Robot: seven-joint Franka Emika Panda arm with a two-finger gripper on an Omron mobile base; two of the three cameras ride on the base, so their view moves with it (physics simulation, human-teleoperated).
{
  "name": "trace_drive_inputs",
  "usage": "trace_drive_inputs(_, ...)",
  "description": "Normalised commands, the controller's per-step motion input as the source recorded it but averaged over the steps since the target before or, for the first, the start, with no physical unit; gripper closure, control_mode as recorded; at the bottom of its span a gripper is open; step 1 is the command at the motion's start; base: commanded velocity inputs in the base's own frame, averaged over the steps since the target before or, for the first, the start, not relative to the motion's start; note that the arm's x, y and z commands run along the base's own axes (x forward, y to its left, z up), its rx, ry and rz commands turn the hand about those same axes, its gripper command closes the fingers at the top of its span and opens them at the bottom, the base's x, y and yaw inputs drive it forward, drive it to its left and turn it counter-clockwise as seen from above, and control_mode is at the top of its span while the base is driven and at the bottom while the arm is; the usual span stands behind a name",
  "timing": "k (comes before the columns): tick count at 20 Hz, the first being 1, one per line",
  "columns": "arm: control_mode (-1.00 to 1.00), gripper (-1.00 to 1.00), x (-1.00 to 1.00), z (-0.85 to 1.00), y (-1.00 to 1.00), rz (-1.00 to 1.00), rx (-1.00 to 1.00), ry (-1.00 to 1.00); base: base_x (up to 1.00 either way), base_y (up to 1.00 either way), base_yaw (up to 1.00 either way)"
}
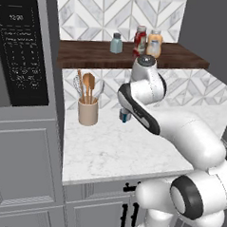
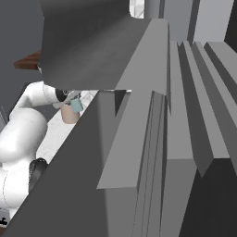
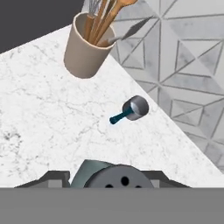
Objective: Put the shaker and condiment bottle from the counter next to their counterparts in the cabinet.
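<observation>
My gripper (image 1: 124, 117) hangs just above the counter (image 1: 108, 148), shut on the shaker (image 3: 89, 172). In the hand view its pale teal body and holed grey cap sit between the dark fingertips (image 3: 51, 178). The right base view shows the same shaker (image 2: 77, 106) held beside the arm. Up on the cabinet (image 1: 90, 54), a second teal shaker (image 1: 116, 43) stands left of the red condiment bottle (image 1: 140, 39). The orange bottle (image 1: 154, 44) is close on its right.
A beige crock of wooden utensils (image 1: 88, 111) stands at the back left of the counter, near the gripper. A small metal measuring cup with a teal handle (image 3: 132, 110) lies by the tiled wall. A dark microwave (image 1: 22, 48) and grey panels fill the left.
</observation>
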Motion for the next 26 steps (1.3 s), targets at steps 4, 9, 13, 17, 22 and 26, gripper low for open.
trace_drive_inputs(4,-1.00,1.00,0.00,0.74,0.35,0.16,0.00,0.00,0.00,0.00,0.00)
trace_drive_inputs(9,-1.00,1.00,0.00,0.52,0.30,0.18,0.00,-0.02,0.00,0.00,0.00)
trace_drive_inputs(13,-1.00,1.00,0.00,0.36,0.34,0.17,-0.03,-0.08,0.00,0.00,0.00)
trace_drive_inputs(17,-1.00,1.00,0.00,0.27,0.36,0.15,-0.08,-0.10,0.00,0.00,0.00)
trace_drive_inputs(22,-1.00,1.00,0.00,0.26,0.33,0.11,-0.13,-0.14,0.00,0.00,0.00)
trace_drive_inputs(26,-1.00,1.00,-0.12,0.46,0.11,0.06,-0.04,-0.07,0.00,0.00,0.00)
